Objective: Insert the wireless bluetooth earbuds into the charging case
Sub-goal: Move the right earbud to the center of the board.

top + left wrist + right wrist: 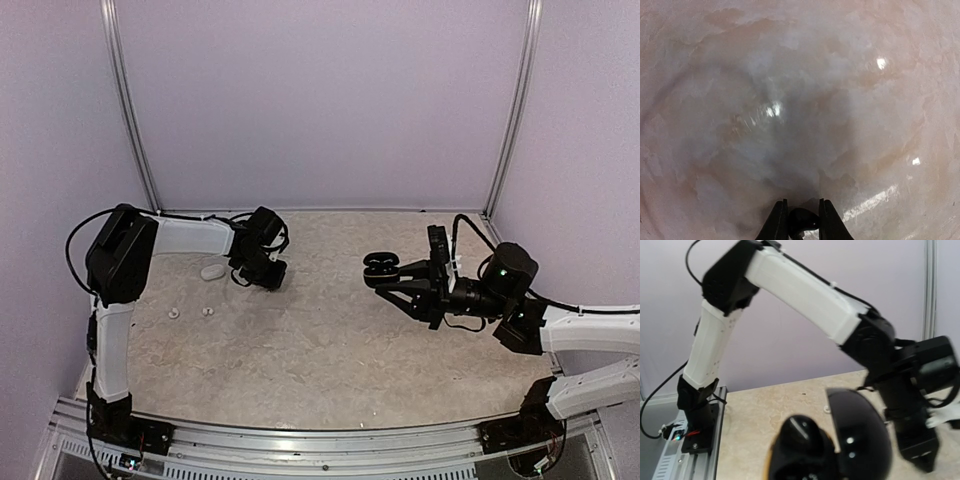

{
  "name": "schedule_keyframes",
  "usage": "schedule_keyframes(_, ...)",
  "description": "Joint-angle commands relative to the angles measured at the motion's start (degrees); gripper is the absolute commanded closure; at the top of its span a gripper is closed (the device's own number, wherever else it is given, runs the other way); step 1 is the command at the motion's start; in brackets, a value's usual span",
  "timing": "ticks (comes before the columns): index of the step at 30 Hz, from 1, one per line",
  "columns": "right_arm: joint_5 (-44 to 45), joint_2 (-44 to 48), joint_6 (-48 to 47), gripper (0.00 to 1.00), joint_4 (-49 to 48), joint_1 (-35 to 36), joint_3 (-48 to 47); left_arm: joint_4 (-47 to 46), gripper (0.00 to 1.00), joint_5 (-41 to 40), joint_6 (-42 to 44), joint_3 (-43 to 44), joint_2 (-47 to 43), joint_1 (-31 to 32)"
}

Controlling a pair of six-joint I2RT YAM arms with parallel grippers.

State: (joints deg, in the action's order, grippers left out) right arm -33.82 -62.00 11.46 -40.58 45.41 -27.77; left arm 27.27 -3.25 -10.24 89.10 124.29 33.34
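Note:
A glossy black earbud (802, 221) sits between the two fingers of my left gripper (803, 217), which is shut on it just above the marbled tabletop. In the top view the left gripper (270, 275) points down at the table's left middle. My right gripper (398, 283) is shut on the open black charging case (380, 265), held above the table's right middle. The right wrist view shows the case's base (800, 445) and raised lid (860, 440) close up, with the gripper's fingers hidden behind them. Two white earbuds (173, 313) (208, 312) lie on the table at the left.
A white oval case (212, 271) rests next to the left gripper. The left arm (790, 290) spans the right wrist view. An aluminium rail (320, 445) runs along the near edge, and purple walls with metal posts (130, 110) enclose the back and sides.

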Motion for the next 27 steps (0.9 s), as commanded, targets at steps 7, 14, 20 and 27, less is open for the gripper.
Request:
schedule_keyframes(7,-0.42,3.02,-0.12,1.0,-1.34,-0.51,1.66,5.57,0.82,4.88,-3.52,-19.12,-17.52,9.57)
schedule_keyframes(14,-1.13,2.72,-0.59,1.0,-0.68,-0.53,1.49,12.67,0.82,4.77,-8.21,-27.32,-23.79,18.41)
schedule_keyframes(20,-1.53,1.94,-0.65,1.0,-0.69,-0.52,1.21,13.16,0.81,3.53,-12.61,-31.55,-26.71,23.88)
schedule_keyframes(27,-2.21,1.0,-1.1,1.0,-0.13,-0.55,0.2,13.51,0.7,2.67,-13.91,-33.37,-25.68,26.24)
